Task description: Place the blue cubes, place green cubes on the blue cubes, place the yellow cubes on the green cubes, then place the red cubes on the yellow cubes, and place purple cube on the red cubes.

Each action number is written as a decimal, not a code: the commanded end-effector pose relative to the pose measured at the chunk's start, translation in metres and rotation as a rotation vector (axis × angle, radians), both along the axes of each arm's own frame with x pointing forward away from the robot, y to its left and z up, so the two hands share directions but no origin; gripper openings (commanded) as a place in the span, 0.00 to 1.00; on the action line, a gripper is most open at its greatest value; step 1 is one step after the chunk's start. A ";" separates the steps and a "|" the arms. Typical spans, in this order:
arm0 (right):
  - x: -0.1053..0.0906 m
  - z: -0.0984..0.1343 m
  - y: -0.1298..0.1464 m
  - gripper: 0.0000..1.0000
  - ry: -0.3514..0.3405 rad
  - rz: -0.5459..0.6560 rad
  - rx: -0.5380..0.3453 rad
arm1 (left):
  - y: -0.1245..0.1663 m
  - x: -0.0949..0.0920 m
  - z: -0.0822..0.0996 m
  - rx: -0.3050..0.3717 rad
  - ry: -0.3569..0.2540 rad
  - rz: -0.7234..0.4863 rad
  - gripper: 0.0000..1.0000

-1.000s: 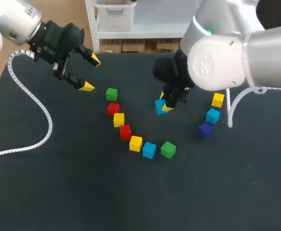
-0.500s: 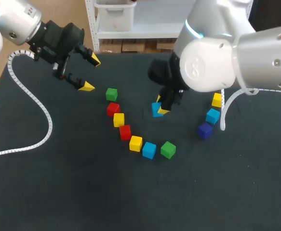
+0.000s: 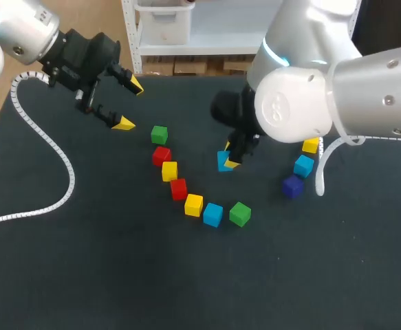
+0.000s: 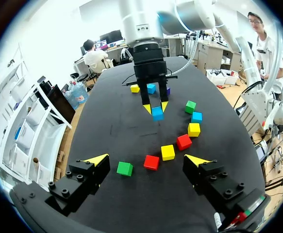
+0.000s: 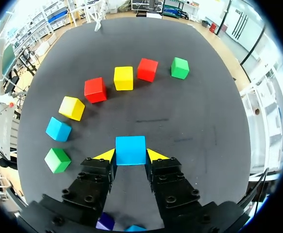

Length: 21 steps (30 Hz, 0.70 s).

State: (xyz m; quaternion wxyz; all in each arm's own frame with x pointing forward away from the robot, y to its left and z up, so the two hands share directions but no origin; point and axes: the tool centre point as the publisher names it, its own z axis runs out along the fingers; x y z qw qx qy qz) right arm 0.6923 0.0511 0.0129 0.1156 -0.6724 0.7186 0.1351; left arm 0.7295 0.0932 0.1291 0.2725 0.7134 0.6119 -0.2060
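My right gripper [image 3: 228, 160] [image 5: 130, 156] is shut on a blue cube [image 3: 222, 161] [image 5: 130, 150] low over the middle of the black table; whether the cube touches the table I cannot tell. Left of it runs a curved row of cubes: green [image 3: 159, 134], red [image 3: 161, 155], yellow [image 3: 170, 170], red [image 3: 179, 188], yellow [image 3: 194, 205], blue [image 3: 212, 214], green [image 3: 240, 214]. A yellow cube [image 3: 311, 145], a blue cube [image 3: 303, 166] and the purple cube [image 3: 293, 186] lie to its right. My left gripper [image 3: 128, 104] [image 4: 146, 160] hangs open and empty above the far left, beyond the row's green end [image 4: 124, 168].
A white coiled cable [image 3: 45, 148] from my left arm drapes over the table's left part. My right arm's bulky body [image 3: 303, 103] hangs over the far right and hides part of the table there. The table's front edge is out of view.
My right gripper has lowered the blue cube a little. The left arm has not moved.
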 end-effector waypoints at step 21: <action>0.006 -0.010 -0.003 0.00 0.015 0.004 0.001 | 0.000 0.002 0.000 0.002 0.003 -0.003 1.00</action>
